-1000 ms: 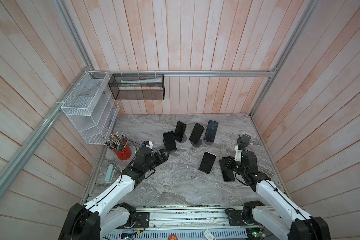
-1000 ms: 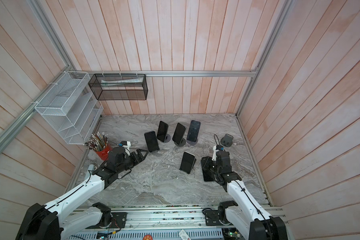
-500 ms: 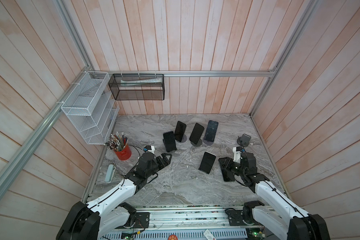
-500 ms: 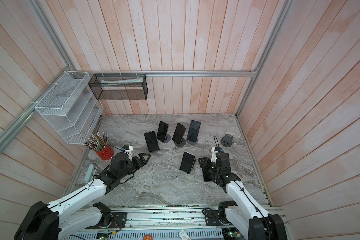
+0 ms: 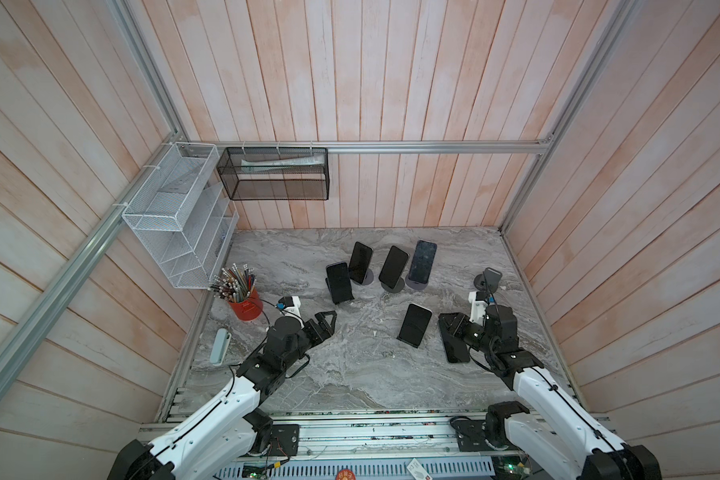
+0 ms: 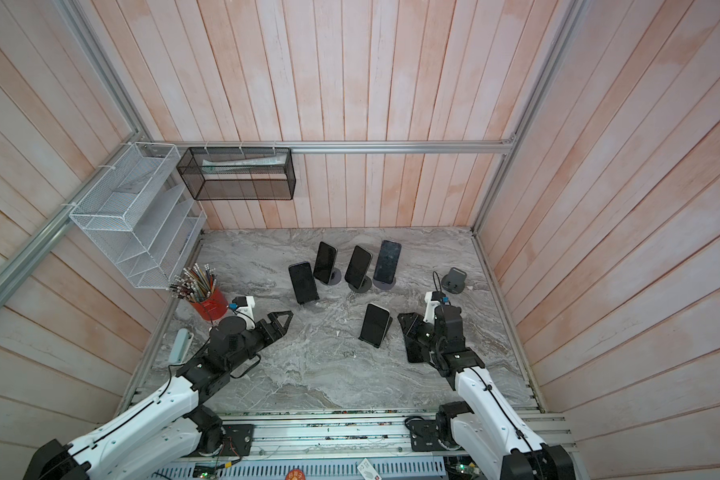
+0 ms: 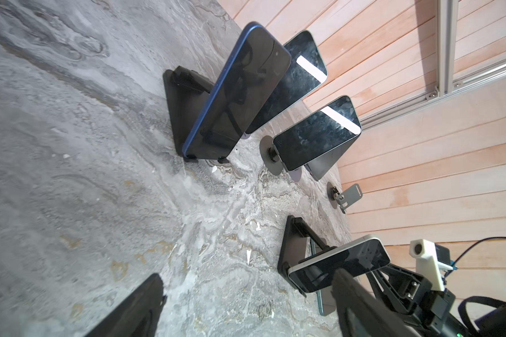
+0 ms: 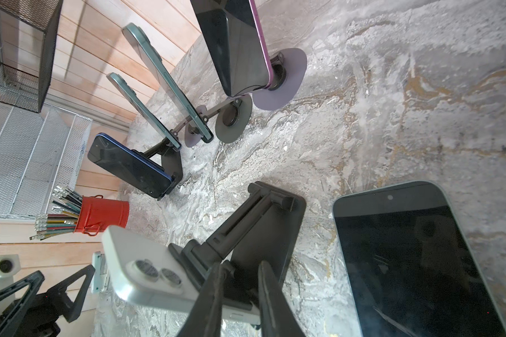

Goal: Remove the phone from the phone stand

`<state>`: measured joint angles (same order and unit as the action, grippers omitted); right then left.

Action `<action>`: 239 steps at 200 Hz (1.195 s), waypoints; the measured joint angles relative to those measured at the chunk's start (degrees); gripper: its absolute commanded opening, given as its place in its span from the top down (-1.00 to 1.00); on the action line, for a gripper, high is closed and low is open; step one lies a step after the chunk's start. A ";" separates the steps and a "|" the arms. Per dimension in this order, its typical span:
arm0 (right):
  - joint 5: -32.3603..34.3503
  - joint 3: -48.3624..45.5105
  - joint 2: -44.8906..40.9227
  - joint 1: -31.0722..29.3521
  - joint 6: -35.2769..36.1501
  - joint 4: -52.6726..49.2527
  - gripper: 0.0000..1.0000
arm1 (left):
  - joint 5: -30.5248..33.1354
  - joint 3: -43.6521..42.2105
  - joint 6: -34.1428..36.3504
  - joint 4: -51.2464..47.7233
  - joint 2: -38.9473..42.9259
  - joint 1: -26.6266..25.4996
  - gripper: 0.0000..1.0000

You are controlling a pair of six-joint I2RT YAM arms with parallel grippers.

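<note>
The phone [image 5: 456, 353] lies flat on the marble table [image 5: 350, 374] at the lower right in both top views. It is just beside the right gripper [image 5: 445, 324], whose jaws stand a narrow gap apart, clasping nothing. That arm reaches low, pointing toward the picture's left. Above it stands the empty stand [image 5: 490, 277]. The left gripper [image 5: 325, 324] hangs low, spread wide and empty. A red cup [image 5: 246, 307] holds pencils.

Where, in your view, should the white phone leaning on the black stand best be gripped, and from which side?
Grip the white phone across its two long edges near the upper end, coming down from above. It leans back on the black stand, whose arm props its back and whose lip holds the bottom edge, so probably only the top half is free.
</note>
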<state>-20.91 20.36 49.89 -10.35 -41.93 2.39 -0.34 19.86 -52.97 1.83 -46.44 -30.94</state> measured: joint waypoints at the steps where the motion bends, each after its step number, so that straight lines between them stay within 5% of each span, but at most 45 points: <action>1: 0.00 0.00 0.00 0.00 -0.02 0.00 0.42 | 0.07 -0.09 -0.02 -0.11 0.17 0.00 -0.84; 107: -1.25 -1.44 6.71 -5.73 0.00 2.08 0.34 | 3.02 -5.86 -5.33 -6.82 8.31 0.00 -0.84; 239: 7.34 -1.53 6.34 -7.19 -2.40 5.18 0.69 | 2.03 -8.63 -8.20 -9.55 13.92 0.00 -0.84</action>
<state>-13.56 18.83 56.23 -17.54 -44.34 7.57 1.69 11.22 -61.17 -7.73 -32.51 -30.94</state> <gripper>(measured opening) 0.193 0.920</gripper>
